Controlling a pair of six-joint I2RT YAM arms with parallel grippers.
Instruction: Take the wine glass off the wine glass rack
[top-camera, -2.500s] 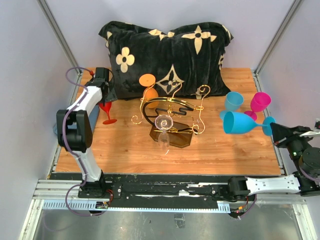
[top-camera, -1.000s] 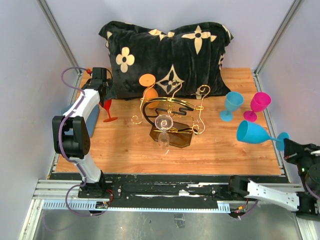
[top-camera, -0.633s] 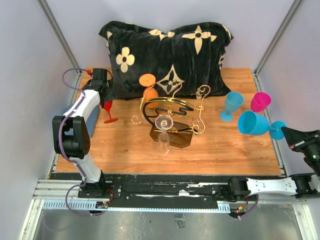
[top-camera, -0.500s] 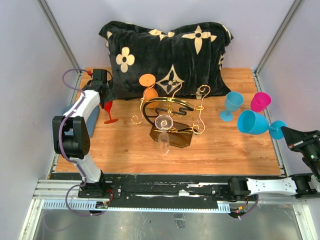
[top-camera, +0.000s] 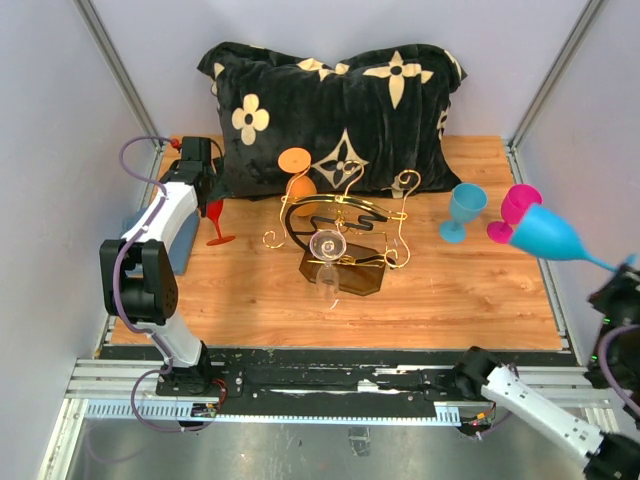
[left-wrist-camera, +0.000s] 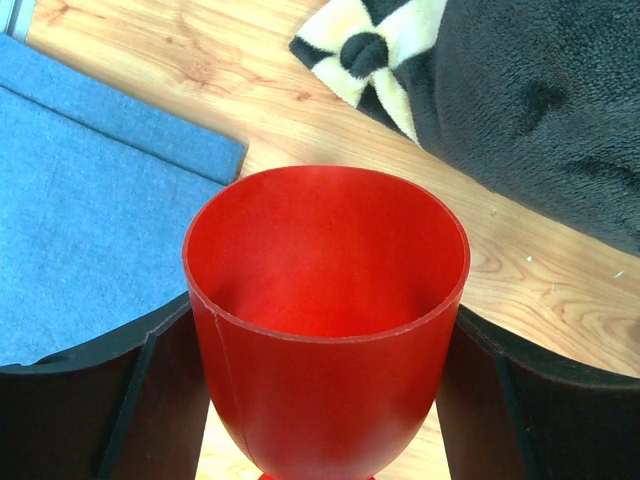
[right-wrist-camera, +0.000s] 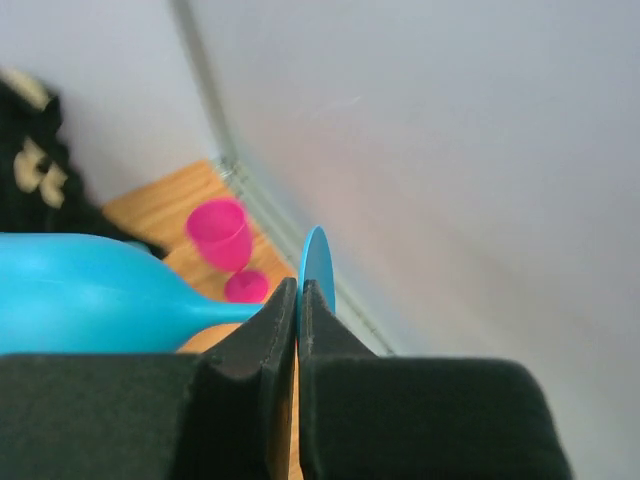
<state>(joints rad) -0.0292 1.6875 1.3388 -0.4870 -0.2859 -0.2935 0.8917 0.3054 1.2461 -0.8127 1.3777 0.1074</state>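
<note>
1. Rack. The wine glass rack (top-camera: 330, 208) stands mid-table on the wooden tabletop (top-camera: 450, 290), just in front of the black flower-patterned pillow (top-camera: 330, 100). A clear wine glass (top-camera: 327, 247) hangs at its front, over the dark brown base (top-camera: 355, 277). An orange wine glass (top-camera: 300, 188) sits at the rack's back-left arm; whether it hangs there cannot be told.

2. Right arm. The right gripper (right-wrist-camera: 298, 300) is clamped on the foot of a blue wine glass (top-camera: 548, 235), the fingertips pinching the foot disc edge-on. This glass is off the rack, in the air over the right edge of the table, tilted with its bowl toward the rack. The bowl overlaps the foot of an upright pink wine glass (top-camera: 520, 200) in the overhead view. An upright turquoise wine glass (top-camera: 466, 203) stands just left of the pink one.

3. Left arm. The left gripper (left-wrist-camera: 322, 310) is at the back-left corner, its jaws set wide and pressed against both sides of the bowl of a red wine glass (top-camera: 218, 238). The glass stands upright beside a blue pad (left-wrist-camera: 80, 230).
</note>
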